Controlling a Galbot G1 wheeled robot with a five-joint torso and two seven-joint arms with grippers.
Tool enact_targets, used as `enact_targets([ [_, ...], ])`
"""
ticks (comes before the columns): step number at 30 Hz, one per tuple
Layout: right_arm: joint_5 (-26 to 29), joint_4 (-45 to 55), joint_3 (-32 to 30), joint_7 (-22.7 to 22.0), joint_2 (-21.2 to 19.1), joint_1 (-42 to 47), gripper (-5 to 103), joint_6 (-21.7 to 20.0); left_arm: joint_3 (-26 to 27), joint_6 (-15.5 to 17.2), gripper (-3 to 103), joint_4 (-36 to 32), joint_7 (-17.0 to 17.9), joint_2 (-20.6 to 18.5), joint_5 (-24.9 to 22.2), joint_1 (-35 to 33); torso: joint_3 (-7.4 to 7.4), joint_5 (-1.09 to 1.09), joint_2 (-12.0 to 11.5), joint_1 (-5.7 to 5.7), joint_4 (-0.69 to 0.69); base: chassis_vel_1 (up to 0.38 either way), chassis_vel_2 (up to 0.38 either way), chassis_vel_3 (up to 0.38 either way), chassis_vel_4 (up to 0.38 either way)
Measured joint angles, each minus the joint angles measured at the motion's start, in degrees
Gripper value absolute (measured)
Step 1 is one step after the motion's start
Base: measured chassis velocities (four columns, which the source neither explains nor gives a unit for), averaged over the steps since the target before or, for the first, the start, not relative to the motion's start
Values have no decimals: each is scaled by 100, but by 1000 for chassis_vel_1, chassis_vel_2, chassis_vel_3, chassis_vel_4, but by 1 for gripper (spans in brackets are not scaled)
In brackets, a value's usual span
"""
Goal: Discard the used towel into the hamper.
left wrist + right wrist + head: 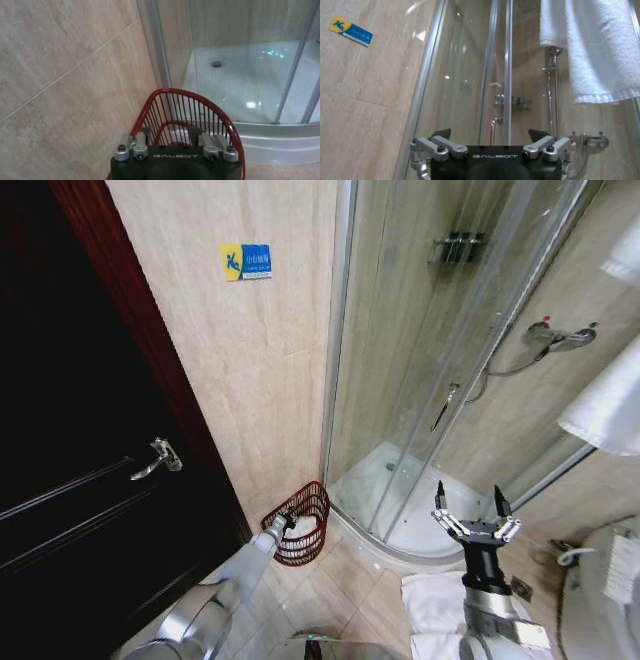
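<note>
Bathroom corner — hamper at the wall, two arms in view.

Left: dark door with a metal lever handle. Tiled wall bearing a blue-and-yellow sign. Hamper, red wire, on the floor between the wall and the shower tray, something white inside it. Left gripper at the hamper's rim, reaching into its mouth; its jaws are partly open. Glass shower enclosure. Right gripper — raised, pointing up, jaws spread and empty. White towel hanging far right; white cloth on the floor near the right arm.
</note>
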State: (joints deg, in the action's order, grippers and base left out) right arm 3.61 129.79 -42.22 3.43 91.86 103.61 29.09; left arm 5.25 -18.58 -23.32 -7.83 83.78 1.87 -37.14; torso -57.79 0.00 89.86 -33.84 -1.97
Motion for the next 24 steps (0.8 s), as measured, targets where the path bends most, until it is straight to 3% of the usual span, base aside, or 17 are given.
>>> enact_targets([
  [2,-25,-6,-12,-4,13,0,100,12,-12,14,66,-48,-7,-19,-14,-36,0,0,0,0,0,0,0,0,0],
  [4,-30,-16,-17,-5,19,2,100,20,-13,17,66,-52,-10,-21,-15,-43,0,0,0,0,-1,0,0,0,0],
  [11,-43,-65,-29,-10,27,27,100,69,-11,18,97,-59,-18,-22,-30,-73,0,0,0,0,0,0,0,0,0],
  [17,-45,-88,-26,-11,28,28,100,74,-55,80,100,-244,-60,-111,-221,-180,0,0,0,0,0,0,0,0,0],
  [24,-72,169,-20,-62,29,76,100,-322,-271,868,100,-1776,-87,-540,-1132,-834,0,-1,0,0,1,0,0,0,0],
])
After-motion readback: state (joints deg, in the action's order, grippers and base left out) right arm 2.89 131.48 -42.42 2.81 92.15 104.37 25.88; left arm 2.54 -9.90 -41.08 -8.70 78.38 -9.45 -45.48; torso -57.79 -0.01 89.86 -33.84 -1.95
